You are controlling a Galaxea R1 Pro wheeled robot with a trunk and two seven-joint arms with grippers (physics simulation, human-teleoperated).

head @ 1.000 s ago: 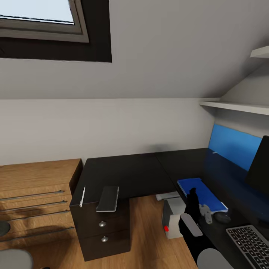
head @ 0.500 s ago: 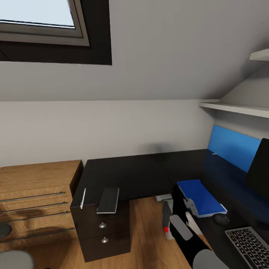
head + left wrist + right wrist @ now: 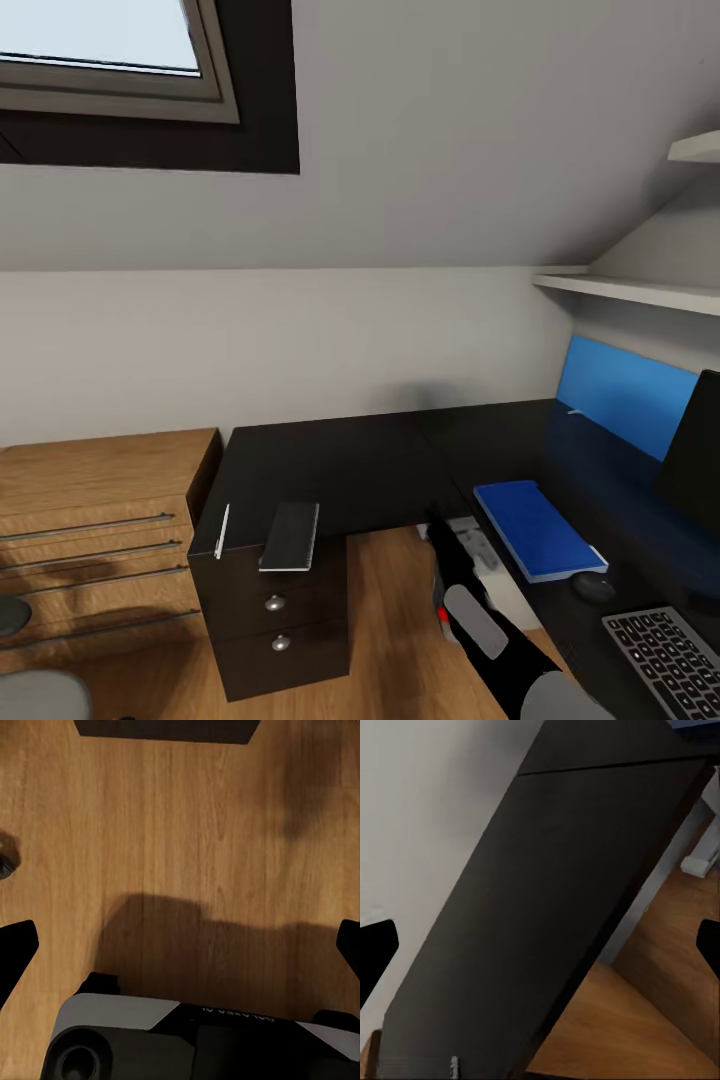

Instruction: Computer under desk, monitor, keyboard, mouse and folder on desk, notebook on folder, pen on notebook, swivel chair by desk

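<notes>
The black L-shaped desk carries the blue folder, with the dark mouse just in front of it and the keyboard nearer me. The monitor stands at the right edge. The dark notebook and the white pen lie over the drawer unit. My right gripper is open and empty, held off the desk's inner edge, left of the folder. Its arm covers most of the computer under the desk. My left gripper is open over wooden floor.
A light-wood chest of drawers stands left of the desk. A blue wall panel and white shelves sit above the desk's right wing. Wooden floor lies between the drawer unit and my right arm.
My right arm has swung left, from the folder's left edge to the gap off the desk's inner edge. The folder now shows whole. The view tilted slightly at first.
</notes>
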